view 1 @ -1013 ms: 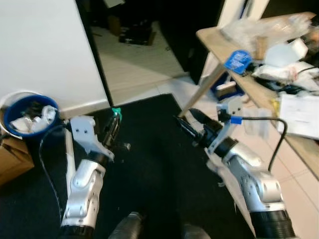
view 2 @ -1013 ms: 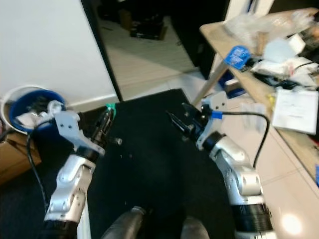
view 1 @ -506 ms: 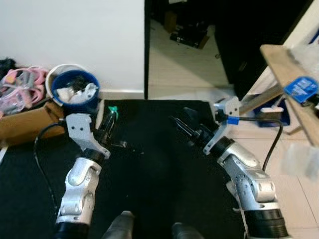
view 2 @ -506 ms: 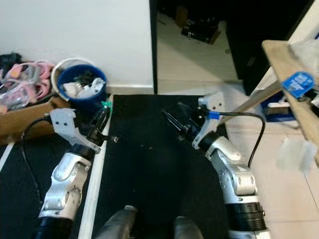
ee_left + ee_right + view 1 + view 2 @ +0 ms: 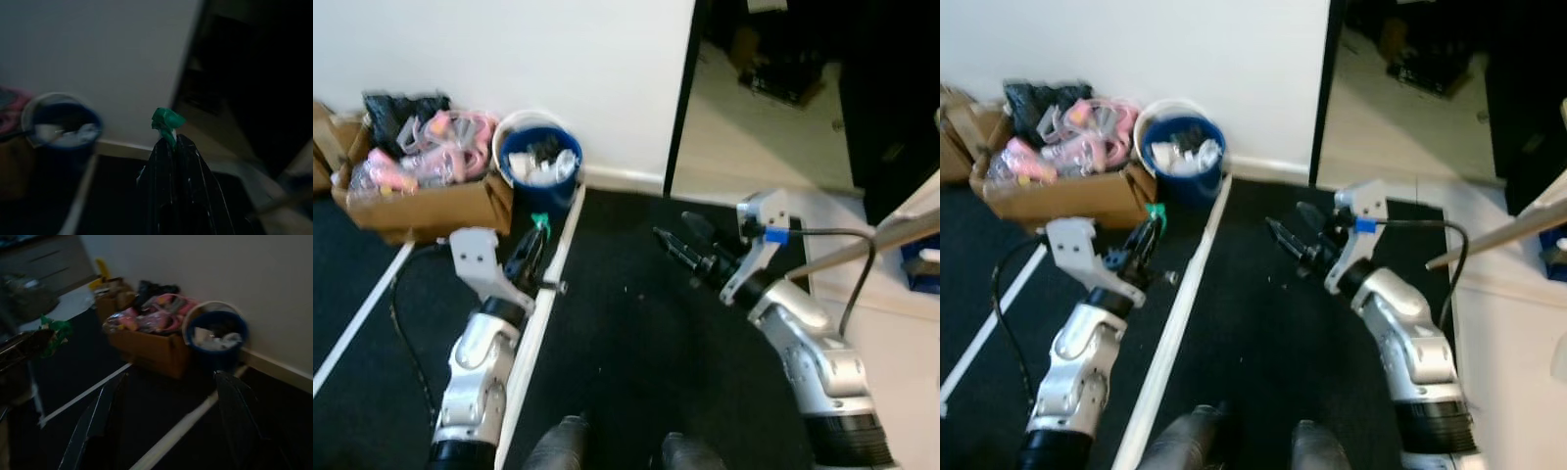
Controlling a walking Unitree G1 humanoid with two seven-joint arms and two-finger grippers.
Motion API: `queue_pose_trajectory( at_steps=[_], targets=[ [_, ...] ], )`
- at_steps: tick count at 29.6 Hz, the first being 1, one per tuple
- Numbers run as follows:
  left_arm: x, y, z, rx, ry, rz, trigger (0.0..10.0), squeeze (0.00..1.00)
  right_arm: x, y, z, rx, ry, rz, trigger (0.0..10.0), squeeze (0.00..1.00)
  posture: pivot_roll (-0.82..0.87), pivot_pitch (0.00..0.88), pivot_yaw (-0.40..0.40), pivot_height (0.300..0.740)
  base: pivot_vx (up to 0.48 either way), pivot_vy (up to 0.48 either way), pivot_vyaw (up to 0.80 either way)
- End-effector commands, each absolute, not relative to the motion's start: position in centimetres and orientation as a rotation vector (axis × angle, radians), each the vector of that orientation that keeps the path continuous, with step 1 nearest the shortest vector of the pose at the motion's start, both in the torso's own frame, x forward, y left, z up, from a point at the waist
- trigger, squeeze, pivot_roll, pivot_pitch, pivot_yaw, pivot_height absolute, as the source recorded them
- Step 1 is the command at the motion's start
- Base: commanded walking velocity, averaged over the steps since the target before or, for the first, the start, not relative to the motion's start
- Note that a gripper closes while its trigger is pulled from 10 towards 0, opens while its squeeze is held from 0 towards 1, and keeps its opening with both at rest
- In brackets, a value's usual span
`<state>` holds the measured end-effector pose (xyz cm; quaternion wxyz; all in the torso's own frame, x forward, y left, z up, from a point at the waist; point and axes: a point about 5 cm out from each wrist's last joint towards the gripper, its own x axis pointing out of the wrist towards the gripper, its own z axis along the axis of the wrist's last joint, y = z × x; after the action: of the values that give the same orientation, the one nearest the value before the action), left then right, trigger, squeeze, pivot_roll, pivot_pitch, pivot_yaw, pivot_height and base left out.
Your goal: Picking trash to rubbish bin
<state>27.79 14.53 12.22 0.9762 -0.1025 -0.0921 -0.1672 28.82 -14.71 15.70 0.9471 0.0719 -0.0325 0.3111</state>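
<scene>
left gripper (image 5: 538, 233): pinched closed on a small green scrap of trash (image 5: 167, 120), held in the air just short of the blue rubbish bin (image 5: 540, 168) | right gripper (image 5: 674, 239): fingers spread, holding nothing, well to the right of the bin over the black floor mat (image 5: 646, 343) | cardboard box (image 5: 426, 204): touching the bin's left side, against the white wall (image 5: 509, 59)

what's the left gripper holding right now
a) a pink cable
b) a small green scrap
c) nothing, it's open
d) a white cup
b: the left gripper is shut on a small green scrap that sticks out past its fingertips, with the blue bin ahead by the wall.
</scene>
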Motion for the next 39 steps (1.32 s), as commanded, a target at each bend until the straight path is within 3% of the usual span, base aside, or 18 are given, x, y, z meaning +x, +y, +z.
queue_pose_trajectory(
  at_steps=[1, 16, 22, 39],
  targets=[
    [27.41, 15.02, 11.31, -0.215, -0.152, -0.312, 10.0, 0.00, 28.69, -14.12, 15.53, 0.153, -0.062, 0.653, 10.0, 0.00, -0.01, 0.141, -0.012, 0.740, 0.000, 0.000, 0.78],
    [27.41, 15.02, 11.22, -0.215, -0.147, -0.312, 10.0, 0.00, 28.69, -14.15, 15.50, 0.165, -0.066, 0.646, 10.0, 0.00, -0.02, 0.135, -0.013, 0.740, 0.000, 0.000, 0.77],
    [27.42, 15.03, 11.18, -0.213, -0.141, -0.317, 10.0, 0.00, 28.70, -14.15, 15.47, 0.183, -0.060, 0.645, 10.0, 0.00, -0.02, 0.137, -0.010, 0.740, 0.000, 0.000, 0.00],
    [27.55, 14.94, 11.21, -0.235, -0.139, -0.316, 10.0, 0.00, 28.79, -14.12, 15.61, 0.161, -0.057, 0.653, 10.0, 0.00, -0.02, 0.146, -0.012, 0.740, 0.000, -0.370, 0.00]
  ],
)
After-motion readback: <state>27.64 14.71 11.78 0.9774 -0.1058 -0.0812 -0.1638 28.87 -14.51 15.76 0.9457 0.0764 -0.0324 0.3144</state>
